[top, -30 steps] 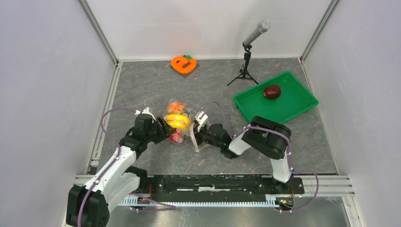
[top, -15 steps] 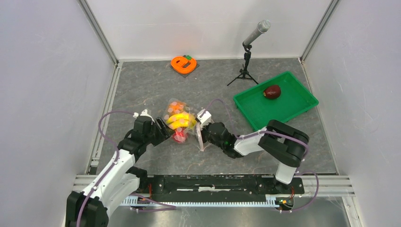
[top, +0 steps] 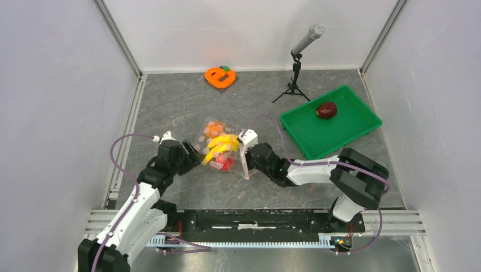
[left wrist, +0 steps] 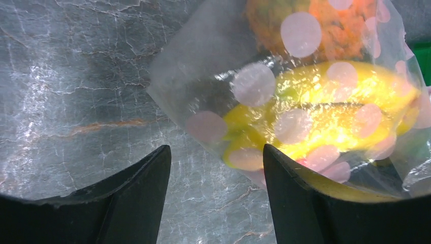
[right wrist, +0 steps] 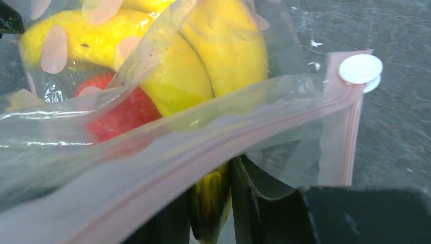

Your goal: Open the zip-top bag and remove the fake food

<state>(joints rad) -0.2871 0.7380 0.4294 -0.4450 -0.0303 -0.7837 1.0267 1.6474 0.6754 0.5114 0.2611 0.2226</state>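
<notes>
The zip-top bag lies mid-table, clear with pink dots, and still holds a yellow banana bunch, a red apple and an orange pineapple. My left gripper is open at the bag's left corner; the left wrist view shows its jaws apart over bare table, the bag just beyond them. My right gripper is at the bag's mouth, shut on the banana's stem end, with the pink zip strip draped across it. A dark maroon fruit sits in the tray.
A green tray stands at the right. A microphone on a small tripod stands behind it. An orange "e"-shaped object lies at the back. Metal rails run along the left wall and the near edge.
The right arm's elbow has swung out to the right and its gripper has shifted a little right. The bag and fruit have slid a little right. The left gripper has drawn slightly back left.
</notes>
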